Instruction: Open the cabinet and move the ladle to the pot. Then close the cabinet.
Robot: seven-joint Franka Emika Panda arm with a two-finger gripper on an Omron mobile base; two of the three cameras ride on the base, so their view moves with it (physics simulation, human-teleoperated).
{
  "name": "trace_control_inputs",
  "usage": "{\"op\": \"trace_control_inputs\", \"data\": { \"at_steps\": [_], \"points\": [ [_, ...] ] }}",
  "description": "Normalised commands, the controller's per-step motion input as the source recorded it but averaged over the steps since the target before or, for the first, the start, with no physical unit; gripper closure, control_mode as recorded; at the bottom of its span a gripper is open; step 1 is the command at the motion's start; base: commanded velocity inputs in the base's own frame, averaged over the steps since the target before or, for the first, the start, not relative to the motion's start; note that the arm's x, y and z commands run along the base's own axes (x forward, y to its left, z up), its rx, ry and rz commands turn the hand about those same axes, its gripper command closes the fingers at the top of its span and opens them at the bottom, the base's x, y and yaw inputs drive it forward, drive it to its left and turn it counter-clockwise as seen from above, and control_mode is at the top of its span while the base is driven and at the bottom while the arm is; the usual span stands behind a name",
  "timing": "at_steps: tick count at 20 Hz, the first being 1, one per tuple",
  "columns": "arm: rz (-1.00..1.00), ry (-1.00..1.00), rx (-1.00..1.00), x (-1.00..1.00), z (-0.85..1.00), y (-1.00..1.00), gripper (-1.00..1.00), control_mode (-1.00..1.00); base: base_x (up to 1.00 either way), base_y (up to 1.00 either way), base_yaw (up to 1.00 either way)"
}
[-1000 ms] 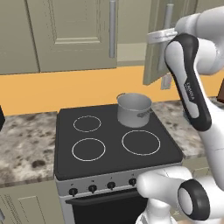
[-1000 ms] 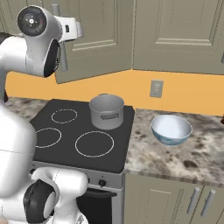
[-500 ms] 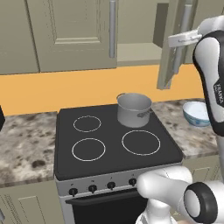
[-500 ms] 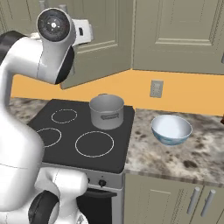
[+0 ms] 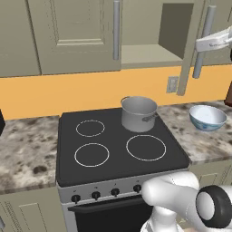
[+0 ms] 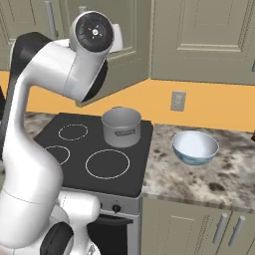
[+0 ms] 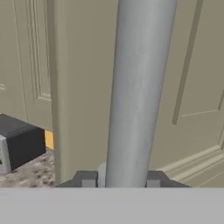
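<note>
Looking from my left base view, the greenish-grey panelled wall cabinet [image 5: 77, 36] has its right door swung open; my claw [image 5: 204, 44] clasps that door's long silver bar handle [image 5: 202, 43]. The plain grey metal pot [image 5: 138, 113] stands on the black stove [image 5: 118, 152], rear right. My right base view shows the pale-blue bowl [image 6: 195, 147] on the speckled counter [image 6: 209, 174]. In my hand view, the fingertips [image 7: 86, 179] flank the bar.

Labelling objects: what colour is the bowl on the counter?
Pale blue with white rim, the bowl, clearest in right base view.
</note>
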Motion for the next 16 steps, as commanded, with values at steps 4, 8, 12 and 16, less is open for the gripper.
{"op": "trace_control_inputs", "data": {
  "at_steps": [4, 8, 12, 16],
  "points": [
    [0.09, 0.00, 0.00, -0.06, -0.06, -0.28, 1.00, -1.00, 0.00, 0.00, 0.00],
    [0.14, 0.00, 0.00, 0.00, -0.14, -0.25, 1.00, -1.00, 0.00, 0.00, 0.00],
    [0.16, 0.00, 0.00, 0.00, -0.17, -0.30, 1.00, -1.00, 0.00, 0.00, 0.00],
    [0.16, 0.00, 0.00, -0.05, -0.25, -0.29, 1.00, -1.00, 0.00, 0.00, 0.00]
  ]
}}
